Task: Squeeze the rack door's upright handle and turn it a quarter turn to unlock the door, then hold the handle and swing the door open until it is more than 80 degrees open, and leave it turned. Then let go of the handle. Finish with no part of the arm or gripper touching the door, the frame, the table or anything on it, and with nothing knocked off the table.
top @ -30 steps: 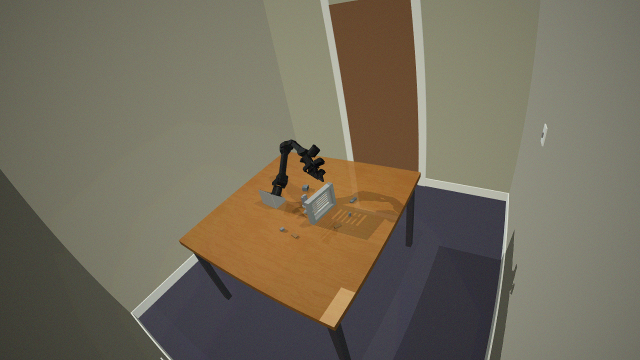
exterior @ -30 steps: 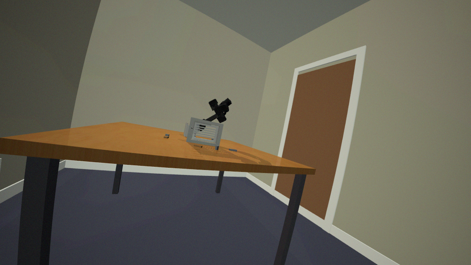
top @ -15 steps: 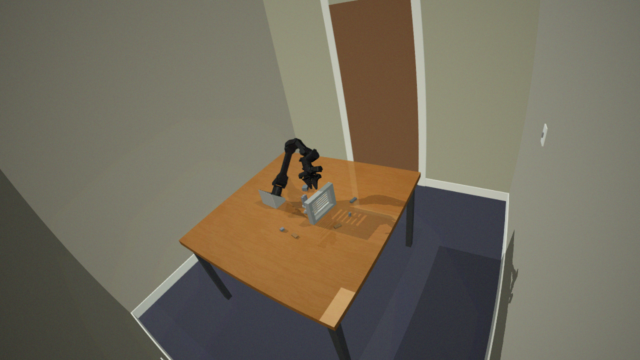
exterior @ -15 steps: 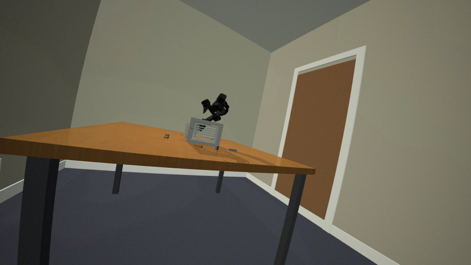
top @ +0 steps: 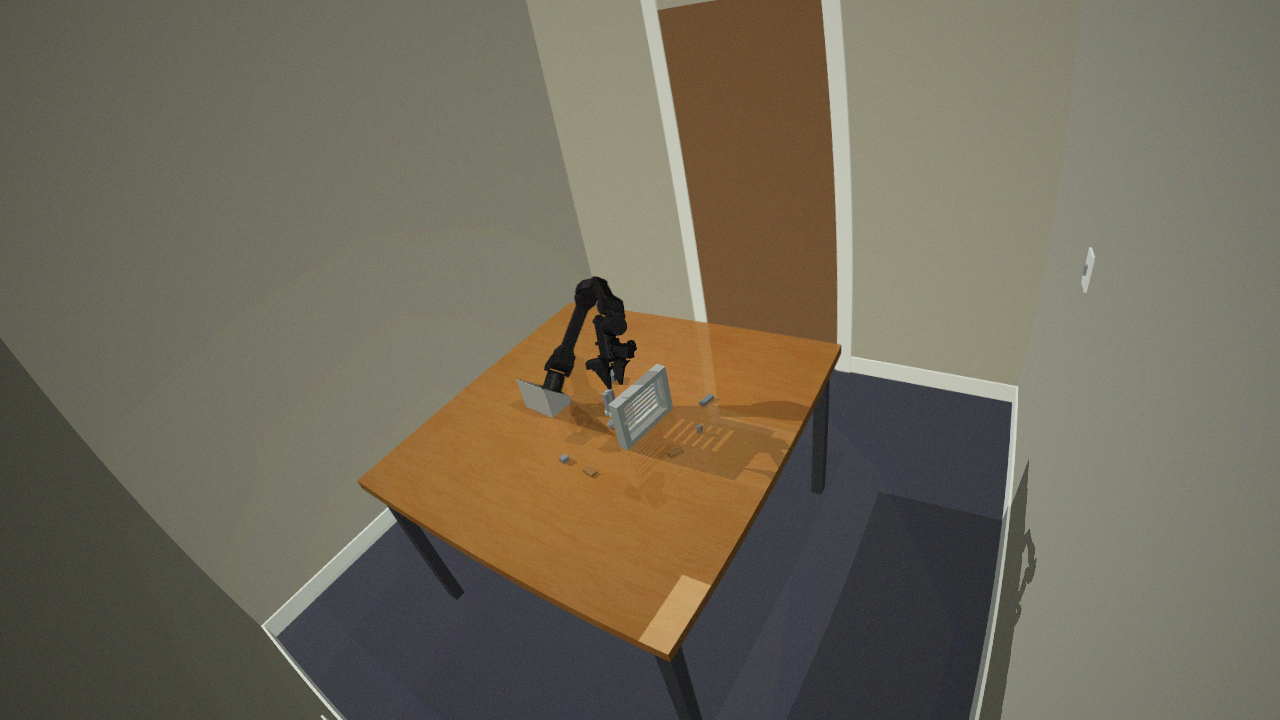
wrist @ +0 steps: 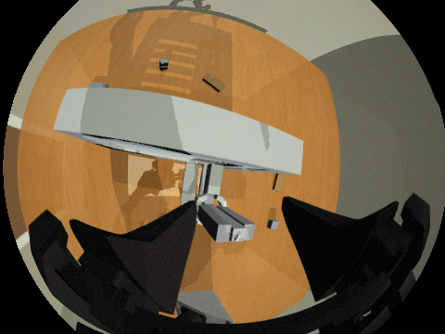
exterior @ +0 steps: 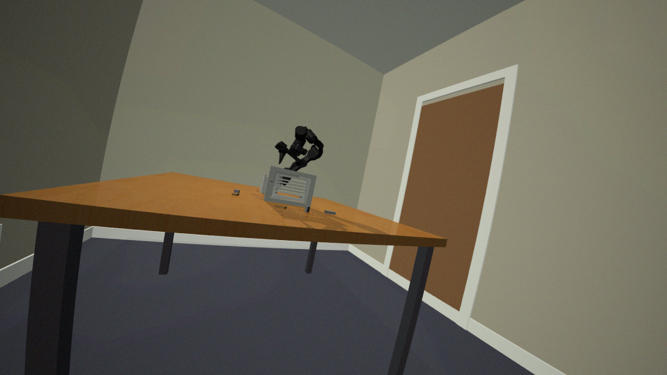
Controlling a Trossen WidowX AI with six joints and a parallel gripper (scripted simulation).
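The grey rack frame with its slatted door [top: 644,404] [exterior: 291,186] stands near the middle of the table [top: 537,528]; the door looks closed in the frame. In the wrist view I look down on the frame's top bar [wrist: 185,125]. The grey upright handle [wrist: 224,224] [top: 609,396] sticks out on the arm's side of the door. My gripper [wrist: 240,206] [top: 612,376] is open and hangs just above the handle. The handle lies between the two black fingers, closer to the left one, and neither finger presses it.
Small grey and brown blocks [top: 707,399] [top: 565,459] [top: 589,471] [wrist: 163,63] [wrist: 273,224] lie scattered on the table around the rack. A grey upright panel stands left of the rack. A pale patch [top: 675,613] marks the table's near corner.
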